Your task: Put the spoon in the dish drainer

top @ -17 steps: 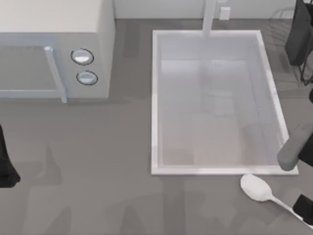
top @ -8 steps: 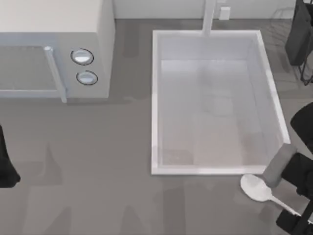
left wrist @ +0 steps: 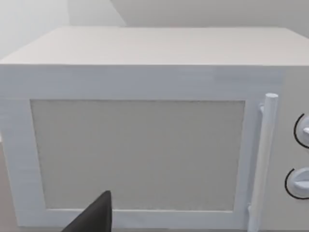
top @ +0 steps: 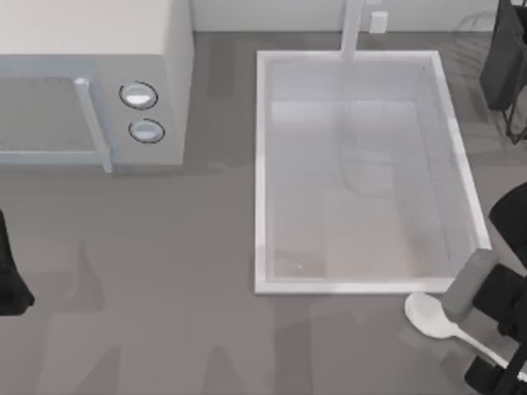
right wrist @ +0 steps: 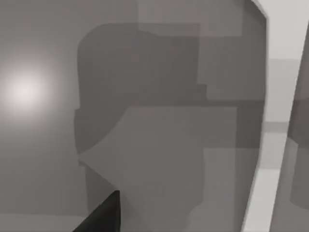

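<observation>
The spoon (top: 431,316) lies flat on the grey counter just in front of the sink's front right corner. Its bowl points left and its thin handle runs toward the lower right. My right gripper (top: 496,373) is low at the top view's bottom right corner, at the far end of that handle, and the arm's grey link (top: 468,285) crosses just above the bowl. The dish drainer (top: 503,59), dark panel and thin wires, stands at the back right beyond the sink. My left arm (top: 10,278) is parked at the left edge.
A large white sink basin (top: 262,173) with a tap (top: 352,29) fills the middle right. A white microwave (top: 90,58) stands at the back left; the left wrist view faces its door (left wrist: 137,154). Bare counter (top: 165,313) spreads across the front.
My right arm swung down from beside the sink's right rim to over the spoon, and its grey link now crosses above the bowl. The spoon has stayed put. The left arm is still.
</observation>
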